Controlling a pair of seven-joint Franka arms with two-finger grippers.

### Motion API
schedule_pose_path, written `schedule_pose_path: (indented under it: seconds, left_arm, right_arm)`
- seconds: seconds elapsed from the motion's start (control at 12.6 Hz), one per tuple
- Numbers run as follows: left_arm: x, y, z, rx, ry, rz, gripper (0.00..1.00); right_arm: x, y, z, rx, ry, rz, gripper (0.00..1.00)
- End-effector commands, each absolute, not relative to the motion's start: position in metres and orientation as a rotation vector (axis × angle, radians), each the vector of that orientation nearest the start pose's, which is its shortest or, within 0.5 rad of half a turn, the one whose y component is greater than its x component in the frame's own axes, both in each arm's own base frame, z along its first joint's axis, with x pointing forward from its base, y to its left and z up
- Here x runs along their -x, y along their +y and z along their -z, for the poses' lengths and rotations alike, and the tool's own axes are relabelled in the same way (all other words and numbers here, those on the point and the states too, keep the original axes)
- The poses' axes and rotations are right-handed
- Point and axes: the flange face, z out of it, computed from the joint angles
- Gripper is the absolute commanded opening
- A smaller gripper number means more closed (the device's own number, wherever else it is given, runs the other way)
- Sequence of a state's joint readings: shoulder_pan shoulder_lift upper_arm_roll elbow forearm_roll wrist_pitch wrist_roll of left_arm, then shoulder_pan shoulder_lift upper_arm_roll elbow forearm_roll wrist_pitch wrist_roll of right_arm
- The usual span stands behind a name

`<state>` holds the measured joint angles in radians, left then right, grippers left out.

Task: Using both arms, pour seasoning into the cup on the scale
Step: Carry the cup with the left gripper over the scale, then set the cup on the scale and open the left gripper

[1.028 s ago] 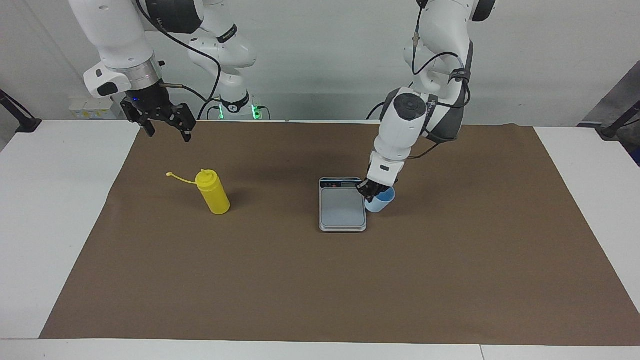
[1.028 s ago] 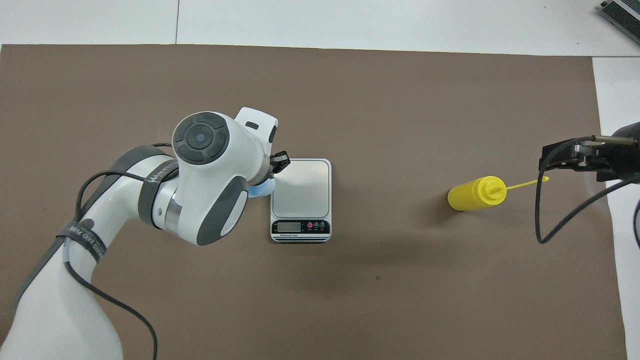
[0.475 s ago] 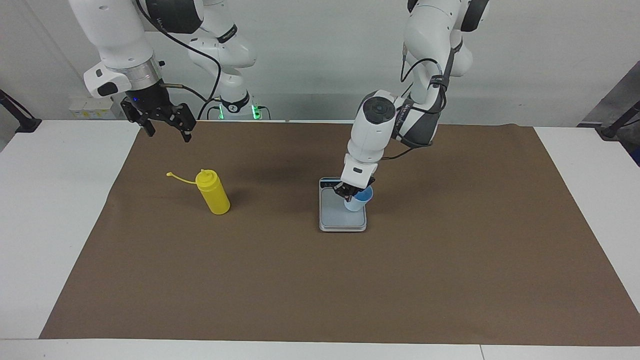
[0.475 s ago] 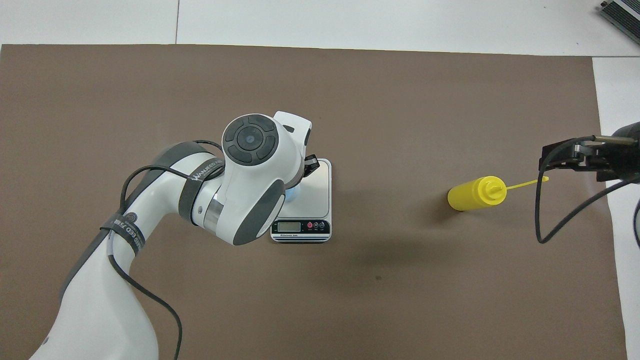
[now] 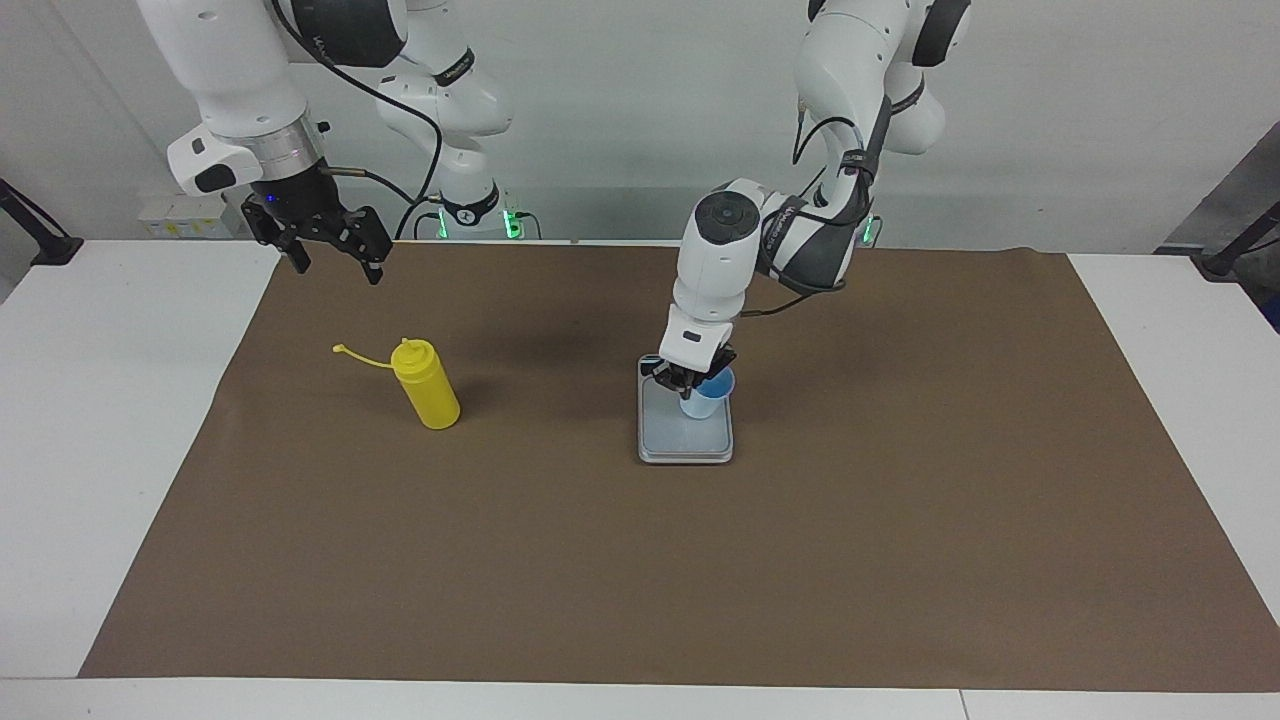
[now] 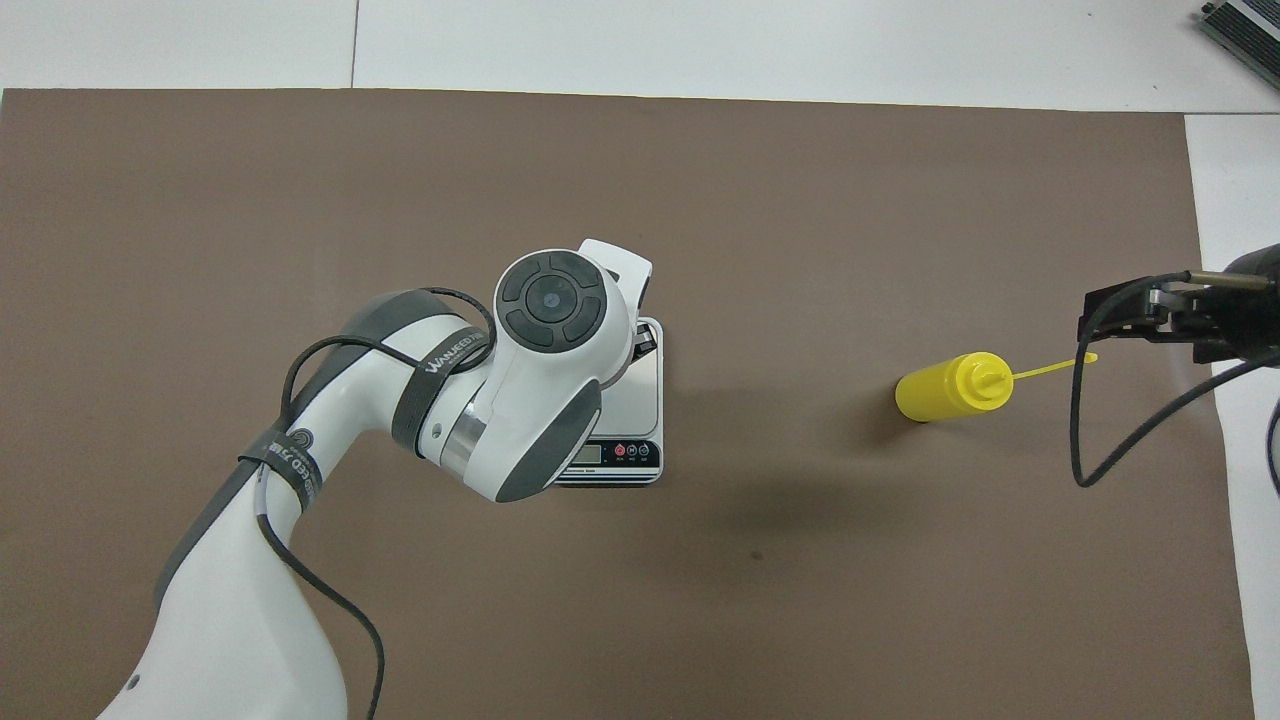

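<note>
Comparing this moment with a second ago, we find that the left gripper (image 5: 690, 384), clamped on the rim of the small light-blue tapered plastic cup (image 5: 706, 394), has carried it from the brown table covering (image 5: 900, 560) just beside the flat silver-grey kitchen scale (image 5: 686, 442) to a position over the grey weighing plate; whether the cup's base touches the plate we cannot tell. We judge placement nearly complete, with release and withdrawal outstanding. In the overhead view the left arm (image 6: 520, 380) hides the cup and much of the scale, though most of the display strip shows. Nearest the robots, the right gripper (image 5: 334, 256) hangs with its jaws wide apart above the covering's edge, waiting and unchanged. Slightly farther out, toward the right arm's end, the yellow cylindrical squeeze bottle of seasoning (image 5: 427, 384) stands upright and untouched, its cap strap (image 5: 360, 357) trailing outward. Bottle and scale are well apart, with bare covering between and ample open room farther out; no obstruction lies on the pouring path.
</note>
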<state>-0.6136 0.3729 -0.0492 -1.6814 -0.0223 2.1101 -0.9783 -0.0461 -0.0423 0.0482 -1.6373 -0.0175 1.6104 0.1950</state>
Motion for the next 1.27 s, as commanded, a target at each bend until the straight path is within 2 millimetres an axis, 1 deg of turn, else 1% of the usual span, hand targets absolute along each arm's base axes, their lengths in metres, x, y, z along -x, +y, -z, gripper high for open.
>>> schedule_pose_path:
  seconds: [0.0, 0.24, 0.47, 0.55, 0.63, 0.71, 0.79, 0.87, 0.95, 1.03, 1.19]
  left_arm:
    - [-0.530, -0.411, -0.381, 3.127, -0.528, 0.033, 0.00]
    - [-0.530, -0.413, -0.376, 3.121, -0.524, 0.040, 0.00]
    - [-0.533, -0.410, -0.379, 3.108, -0.506, 0.059, 0.00]
    - [-0.539, -0.410, -0.382, 3.112, -0.509, 0.066, 0.13]
    - [-0.545, -0.409, -0.386, 3.114, -0.519, 0.069, 0.35]
    - [-0.548, -0.409, -0.391, 3.111, -0.526, 0.062, 0.38]
    - [-0.550, -0.410, -0.393, 3.105, -0.526, 0.054, 0.45]
    - [-0.550, -0.411, -0.397, 3.099, -0.525, 0.040, 0.48]
    - [-0.554, -0.415, -0.405, 3.096, -0.526, 0.028, 0.48]
    - [-0.559, -0.418, -0.418, 3.087, -0.530, 0.007, 0.48]
    - [-0.561, -0.418, -0.444, 3.073, -0.538, -0.047, 0.48]
  right_arm:
    - [-0.538, -0.004, -0.621, 3.150, 0.287, 0.022, 1.00]
    - [-0.537, -0.004, -0.620, 3.149, 0.287, 0.017, 1.00]
    - [-0.537, -0.003, -0.620, 3.150, 0.285, 0.015, 1.00]
    - [-0.537, -0.003, -0.620, 3.151, 0.285, 0.013, 1.00]
    - [-0.537, -0.003, -0.620, 3.151, 0.283, 0.013, 1.00]
    - [-0.536, -0.003, -0.621, 3.150, 0.280, 0.012, 1.00]
    - [-0.537, -0.003, -0.620, 3.152, 0.283, 0.010, 1.00]
    - [-0.537, -0.003, -0.620, 3.150, 0.280, 0.010, 1.00]
    - [-0.536, -0.003, -0.621, 3.150, 0.280, 0.012, 1.00]
    - [-0.537, -0.003, -0.620, 3.150, 0.280, 0.012, 1.00]
    - [-0.537, -0.002, -0.620, 3.151, 0.271, 0.012, 1.00]
